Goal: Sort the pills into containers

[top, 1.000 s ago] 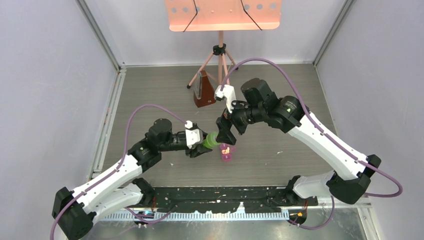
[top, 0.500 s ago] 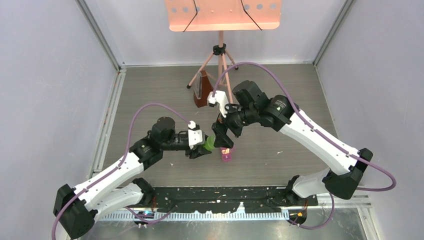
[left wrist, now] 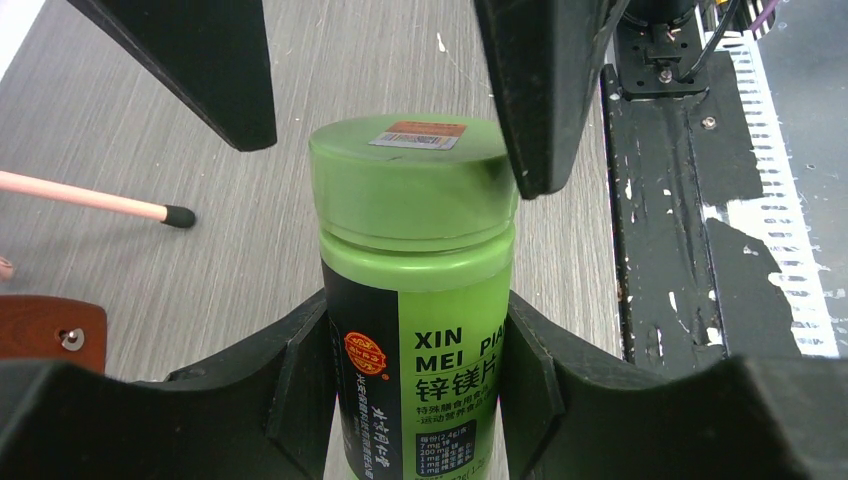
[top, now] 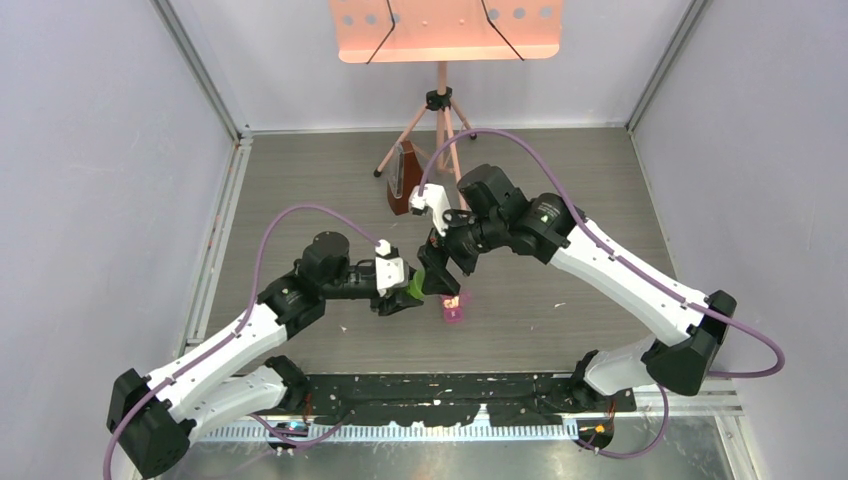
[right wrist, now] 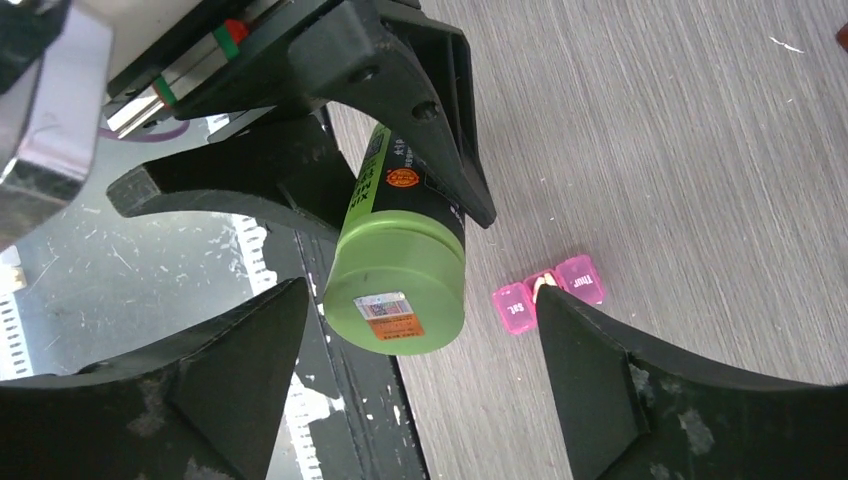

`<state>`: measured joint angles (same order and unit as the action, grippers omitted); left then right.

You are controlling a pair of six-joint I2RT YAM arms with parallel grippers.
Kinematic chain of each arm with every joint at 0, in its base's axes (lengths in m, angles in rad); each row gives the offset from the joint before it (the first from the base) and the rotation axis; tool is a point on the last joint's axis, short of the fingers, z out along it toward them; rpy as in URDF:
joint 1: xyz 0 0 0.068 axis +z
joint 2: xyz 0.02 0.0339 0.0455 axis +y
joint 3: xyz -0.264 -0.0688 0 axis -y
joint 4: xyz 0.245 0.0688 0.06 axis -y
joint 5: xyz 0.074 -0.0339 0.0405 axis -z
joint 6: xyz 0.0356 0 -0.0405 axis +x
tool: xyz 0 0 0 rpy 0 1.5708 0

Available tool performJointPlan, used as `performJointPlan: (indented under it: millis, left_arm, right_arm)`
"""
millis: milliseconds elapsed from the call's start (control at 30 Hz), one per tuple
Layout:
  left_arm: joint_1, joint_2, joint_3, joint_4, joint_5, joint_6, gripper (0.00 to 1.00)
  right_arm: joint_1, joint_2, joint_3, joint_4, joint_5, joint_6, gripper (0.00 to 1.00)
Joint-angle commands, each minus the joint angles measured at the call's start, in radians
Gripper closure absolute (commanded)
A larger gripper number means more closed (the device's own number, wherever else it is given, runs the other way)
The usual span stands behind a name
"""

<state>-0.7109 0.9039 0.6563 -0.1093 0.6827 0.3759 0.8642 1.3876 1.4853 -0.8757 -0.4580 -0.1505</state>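
Pink pill box (right wrist: 580, 278) lies flat; its middle compartment seemingly holds an orange pill (right wrist: 541, 285).

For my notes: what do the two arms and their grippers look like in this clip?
Both the left arm and right arm have white shell links between black joints, and a purple cable loops along each to a white wrist block. The left gripper and right gripper have matte black, wedge-shaped fingers.
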Motion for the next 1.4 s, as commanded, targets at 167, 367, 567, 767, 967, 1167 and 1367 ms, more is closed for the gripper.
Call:
performJointPlan:
  millis: [167,367,567,767,967,1167,1367]
  left_arm:
    - [0.007,-0.005,0.023,0.102,-0.005,-0.025,1.00]
    - [0.008,-0.007,-0.027,0.247,-0.096,-0.063,1.00]
    - [0.007,-0.001,-0.056,0.306,-0.180,-0.046,1.00]
    - [0.008,0.012,-0.065,0.344,-0.272,-0.011,1.00]
    - [0.008,0.023,-0.093,0.382,-0.441,0.014,1.00]
    - [0.009,0.004,-0.109,0.373,-0.431,0.009,1.00]
    - [0.019,-0.007,-0.102,0.334,-0.321,-0.020,1.00]
  right_arm:
    - [0.007,-0.005,-0.064,0.110,0.016,0.110,0.43]
    - [0.009,-0.007,-0.089,0.137,0.130,0.347,0.56]
    - [0.017,0.050,-0.044,0.100,0.215,0.665,0.80]
    - [0.028,0.052,-0.054,0.102,0.375,0.892,0.87]
    - [0.027,-0.025,-0.169,0.258,0.541,1.123,0.39]
    - [0.026,-0.065,-0.148,0.298,0.562,0.979,0.04]
    - [0.020,-0.170,-0.178,0.310,0.610,0.782,0.04]
